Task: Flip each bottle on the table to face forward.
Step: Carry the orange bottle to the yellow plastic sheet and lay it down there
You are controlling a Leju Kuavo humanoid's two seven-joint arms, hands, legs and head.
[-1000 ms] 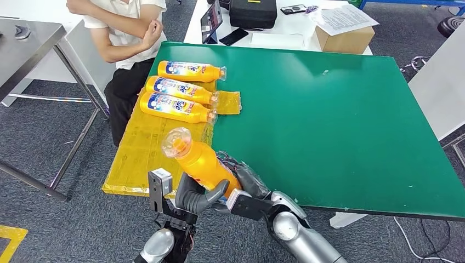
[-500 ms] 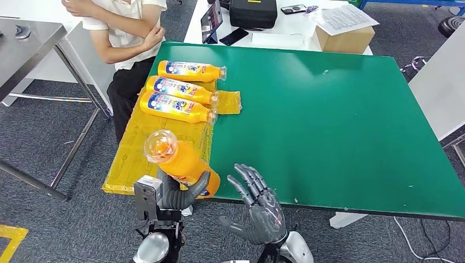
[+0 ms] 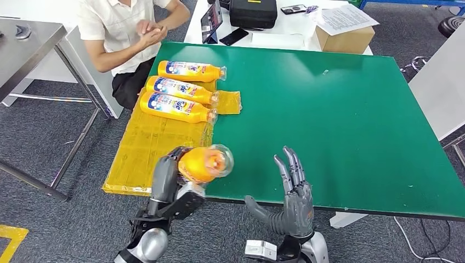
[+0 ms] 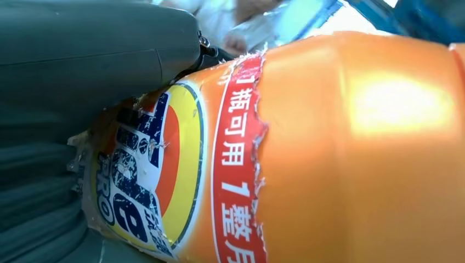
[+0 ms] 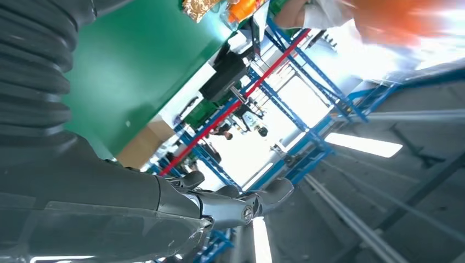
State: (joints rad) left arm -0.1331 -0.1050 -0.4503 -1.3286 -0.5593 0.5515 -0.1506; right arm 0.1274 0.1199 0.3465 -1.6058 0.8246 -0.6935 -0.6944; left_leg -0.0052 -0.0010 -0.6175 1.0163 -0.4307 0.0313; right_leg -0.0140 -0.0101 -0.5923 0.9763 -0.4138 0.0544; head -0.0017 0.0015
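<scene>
So from my end, the left hand (image 3: 167, 178) is sitting in the lower left of the head view, wrapped around an orange bottle (image 3: 204, 164) that it's got lifted over the near edge of the green table (image 3: 340, 120). The bottle's clear cap end is turned toward the camera and a bit to the right, so I'm basically looking at it end-on. On the left wrist cam the bottle (image 4: 329, 159) takes up nearly everything, with its torn red, yellow and blue label right up against the grey thumb (image 4: 93, 60). The right hand (image 3: 290, 203) is lower centre in the head view, just right of the bottle and not touching it, palm facing left with fingers spread and pointing upward, holding nothing. Three more orange bottles (image 3: 181, 90) lie side by side in the upper left of the frame on a yellow sheet (image 3: 140, 148) along the table's left edge, labels up, caps pointing right. A person (image 3: 123, 27) in a light shirt sits at the top left corner, hands together. There's a cardboard box (image 3: 345, 38) and a black case (image 3: 252, 13) on the white table behind.
</scene>
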